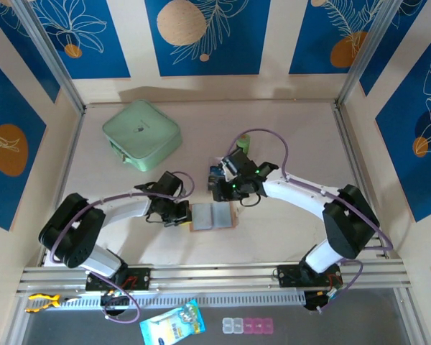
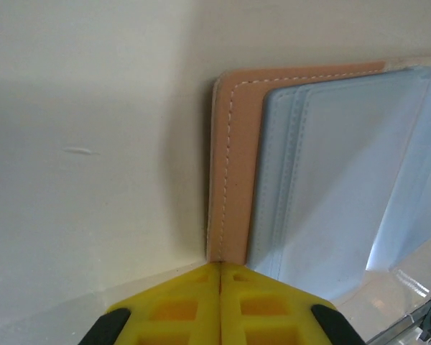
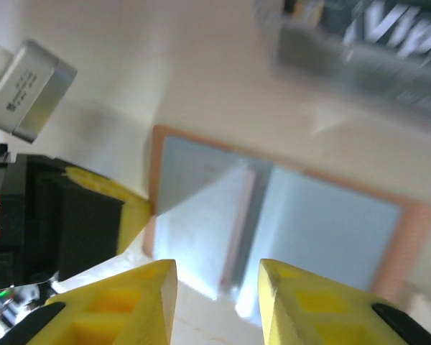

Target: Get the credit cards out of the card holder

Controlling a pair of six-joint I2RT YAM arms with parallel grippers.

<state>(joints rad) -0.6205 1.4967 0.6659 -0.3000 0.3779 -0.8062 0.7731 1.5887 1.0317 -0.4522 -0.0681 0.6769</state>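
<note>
The tan-pink card holder point(image 1: 212, 216) lies open on the table, its grey clear sleeves point(image 2: 337, 187) facing up. My left gripper point(image 1: 184, 213) is shut, and its yellow fingertips point(image 2: 221, 277) touch the holder's left edge point(image 2: 226, 180). My right gripper point(image 1: 227, 190) hovers open just behind the holder. Its fingers point(image 3: 147, 287) stand on either side of the middle fold point(image 3: 248, 215) with nothing between them. A dark credit card point(image 3: 359, 36) lies blurred in a clear box beyond the holder. A blue card point(image 1: 214, 173) peeks out beside the right gripper.
A mint-green square case point(image 1: 141, 134) sits at the back left. Walls and metal rails close in the table on three sides. In front of the arm bases lie a blue packet point(image 1: 172, 327) and a small pill box point(image 1: 248, 325).
</note>
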